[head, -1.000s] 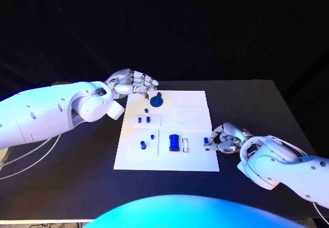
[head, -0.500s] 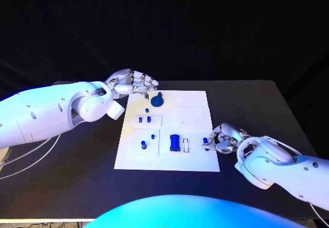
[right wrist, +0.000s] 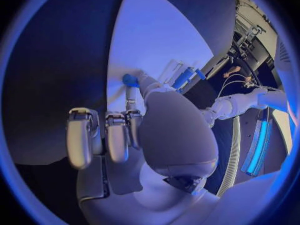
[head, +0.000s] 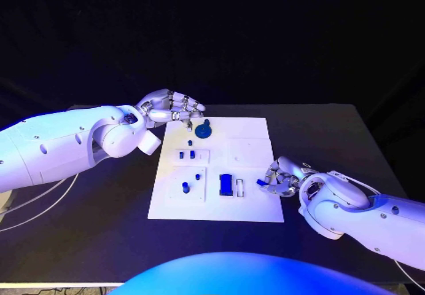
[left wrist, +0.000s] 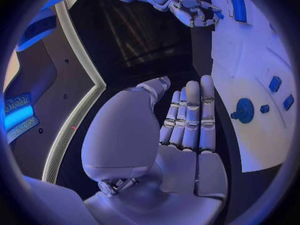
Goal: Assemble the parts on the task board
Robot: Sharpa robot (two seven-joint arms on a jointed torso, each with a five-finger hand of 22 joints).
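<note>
— Start big: what lies where?

— The black table (head: 106, 203) carries the white task board (head: 244, 132), lying lengthwise away from the robot. The left arm (head: 62, 144) comes in across the table and hangs its left hand (head: 170, 109) at the board's far corner on that arm's own side. The right arm (head: 372, 209) ends with the right hand (head: 282, 178) above the board's right edge, on its side.

— And the parts?

— A round blue part (head: 204, 129) sits on the board just beside the left hand's fingertips, apart from them. The blue bar (head: 226, 184) lies inboard of the right hand, long axis running along the board's length, a white strip beside it. Smaller blue pieces (head: 185, 186) stand further inboard still.

— What is the right hand holding?

— A small blue part (head: 263, 181), pinched at its fingertips; the right wrist view shows it at the tips too (right wrist: 130, 80), over the board.

— The left hand?

— Empty, fingers lying straight and close together in the left wrist view.

— The relation that matters next?

— I judge the right hand nearer the bar and its slots, so the pinched part likely goes inboard from it.
</note>
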